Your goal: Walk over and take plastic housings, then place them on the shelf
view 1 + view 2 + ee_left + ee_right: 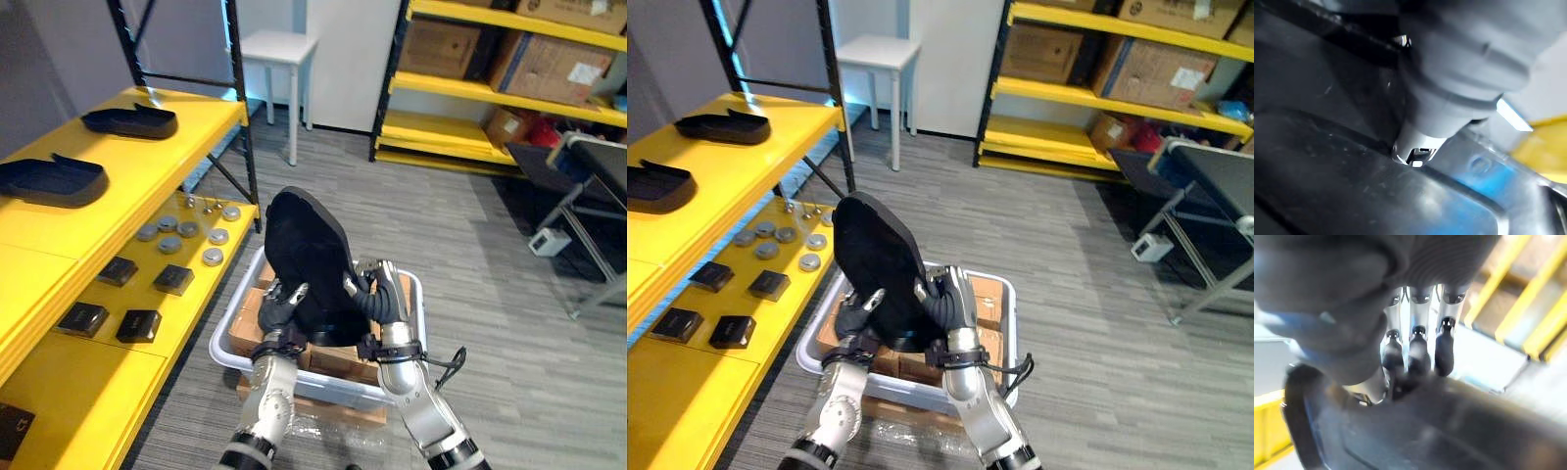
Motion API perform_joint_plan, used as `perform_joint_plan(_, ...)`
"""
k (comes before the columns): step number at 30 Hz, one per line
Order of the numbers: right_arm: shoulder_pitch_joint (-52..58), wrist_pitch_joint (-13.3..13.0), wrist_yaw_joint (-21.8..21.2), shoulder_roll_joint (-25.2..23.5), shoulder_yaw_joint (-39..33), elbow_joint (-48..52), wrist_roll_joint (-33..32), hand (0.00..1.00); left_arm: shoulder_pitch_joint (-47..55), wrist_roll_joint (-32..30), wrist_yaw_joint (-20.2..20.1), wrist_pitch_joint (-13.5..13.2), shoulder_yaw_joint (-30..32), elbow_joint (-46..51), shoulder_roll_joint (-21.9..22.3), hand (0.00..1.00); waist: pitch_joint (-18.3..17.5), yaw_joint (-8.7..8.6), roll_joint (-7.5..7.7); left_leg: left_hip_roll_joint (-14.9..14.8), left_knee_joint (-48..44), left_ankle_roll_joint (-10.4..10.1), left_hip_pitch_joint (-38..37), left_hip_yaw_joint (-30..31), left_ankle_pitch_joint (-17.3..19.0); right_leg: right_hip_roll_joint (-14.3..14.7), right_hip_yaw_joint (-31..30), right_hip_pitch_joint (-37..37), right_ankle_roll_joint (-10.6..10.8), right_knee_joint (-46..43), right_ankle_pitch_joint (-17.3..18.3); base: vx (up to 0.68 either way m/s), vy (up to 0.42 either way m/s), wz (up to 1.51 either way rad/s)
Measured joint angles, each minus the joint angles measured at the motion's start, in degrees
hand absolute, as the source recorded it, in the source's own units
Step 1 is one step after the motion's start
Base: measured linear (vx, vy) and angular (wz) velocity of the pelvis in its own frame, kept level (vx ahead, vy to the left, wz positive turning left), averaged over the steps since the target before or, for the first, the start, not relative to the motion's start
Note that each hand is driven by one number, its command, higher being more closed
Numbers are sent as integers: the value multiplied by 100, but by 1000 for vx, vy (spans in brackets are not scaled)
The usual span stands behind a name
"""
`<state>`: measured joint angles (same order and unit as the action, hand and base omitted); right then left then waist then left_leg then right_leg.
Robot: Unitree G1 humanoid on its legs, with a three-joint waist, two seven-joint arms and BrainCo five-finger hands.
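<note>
A black plastic housing (309,250) stands upright between my two hands, above a white bin (227,345). My left hand (281,300) grips its lower left edge, fingers curled on it. On the right side my right hand (376,291) has its fingers (1418,352) wrapped over the housing's rim (1449,431). The left wrist view shows the thumb (1449,73) pressed against the dark housing surface (1327,186). Two more black housings (132,120) (54,179) lie on the top level of the yellow shelf (157,171) to my left.
The bin holds brown boxes. The lower shelf level carries several metal discs (186,235) and small black boxes (137,323). A white stool (279,49) stands behind the shelf. Yellow racks with cardboard boxes (549,59) and a black cart (588,166) are at right.
</note>
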<state>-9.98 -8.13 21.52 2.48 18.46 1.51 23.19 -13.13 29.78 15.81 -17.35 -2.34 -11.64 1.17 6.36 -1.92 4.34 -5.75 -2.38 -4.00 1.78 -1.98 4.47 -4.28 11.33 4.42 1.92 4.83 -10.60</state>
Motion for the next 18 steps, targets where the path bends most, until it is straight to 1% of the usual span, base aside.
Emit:
perform_joint_plan(1,101,-1,-53,-40,-94,0,-120,0,61,-363,175,-1,250,188,-3,100,-18,36,-5,4,38,1,4,97,-35,-4,77,-32,-6,0,23,-11,-27,56)
perform_joint_plan(3,390,-12,-156,-48,-460,25,-398,0,252,-1241,709,-5,900,498,-89,100,-83,123,-36,38,148,-39,18,396,-158,-34,393,-131,-10,0,102,0,-34,68)
perform_joint_plan(4,464,-12,-164,-46,-560,45,-498,0,301,-1494,854,9,1022,502,-135,100,-94,137,-50,58,177,-40,13,487,-190,-42,480,-174,-12,0,125,17,-19,70)
perform_joint_plan(6,663,-25,-188,-30,-854,256,-695,0,544,-2224,1276,135,1406,502,-277,100,-151,168,-100,85,265,-52,17,737,-289,-75,746,-263,-10,-1,177,31,-12,64)
perform_joint_plan(8,716,-107,-187,7,-1020,498,-783,0,769,-2802,1605,347,1797,494,-307,100,-166,217,-156,136,314,-59,44,987,-369,-124,1009,-368,13,-2,233,26,-11,67)
perform_joint_plan(9,767,-158,-186,13,-1106,591,-874,0,867,-2927,1679,400,1913,494,-304,100,-176,219,-176,159,336,-61,54,1115,-400,-153,1171,-438,14,-3,270,22,18,258)
perform_joint_plan(10,920,-223,-87,225,-1507,726,-1144,0,1205,-3183,2038,514,2392,498,-170,100,-239,168,-479,-498,-60,114,331,-1690,-477,-470,2265,-808,262,-48,535,87,111,243)
perform_joint_plan(11,920,-221,-71,325,-1511,725,-1164,0,1359,-3184,2138,521,2607,556,-133,100,-243,258,-599,-496,-85,1,321,-1975,-600,-578,2266,-776,323,-117,526,102,155,214)
perform_joint_plan(12,934,-220,-70,313,-1510,724,-1164,0,1418,-3185,2161,522,2678,602,-135,100,-240,296,-603,-448,-77,-41,311,-2004,-612,-631,2243,-771,335,-125,512,140,193,16)
perform_joint_plan(13,963,-220,-69,269,-1515,724,-1164,0,1487,-3189,2189,527,2793,660,-139,100,-245,324,-594,-347,-57,-29,319,-2003,-621,-733,2253,-772,350,-149,506,118,159,15)
perform_joint_plan(14,979,-220,-59,197,-1539,722,-1164,0,1577,-3192,2209,554,2811,804,-137,100,-258,352,-574,-260,-21,33,365,-2190,-663,-850,2330,-773,430,-204,540,118,145,35)
perform_joint_plan(15,997,-220,-53,169,-1582,723,-1165,0,1610,-3198,2212,581,2808,926,-128,100,-267,315,-551,-226,-57,109,424,-2529,-716,-935,2462,-794,499,-243,568,114,144,87)
perform_joint_plan(16,1070,-206,-23,153,-1725,721,-1166,0,1606,-3223,2156,613,2697,1163,-52,100,-271,213,-528,-224,-172,277,545,-3215,-757,-1056,2783,-885,604,-309,626,130,135,132)
perform_joint_plan(17,1162,-120,-8,113,-1955,651,-1171,0,1668,-3219,2087,619,2617,1689,145,100,-254,255,-486,-190,-315,393,540,-3436,-666,-1153,3078,-1058,720,-394,687,195,130,157)
perform_joint_plan(18,1280,-36,-15,32,-2099,649,-1189,0,1807,-3208,2066,614,2614,2237,296,100,-219,310,-406,-125,-533,472,540,-3391,-539,-1284,3357,-1280,831,-537,760,196,78,126)
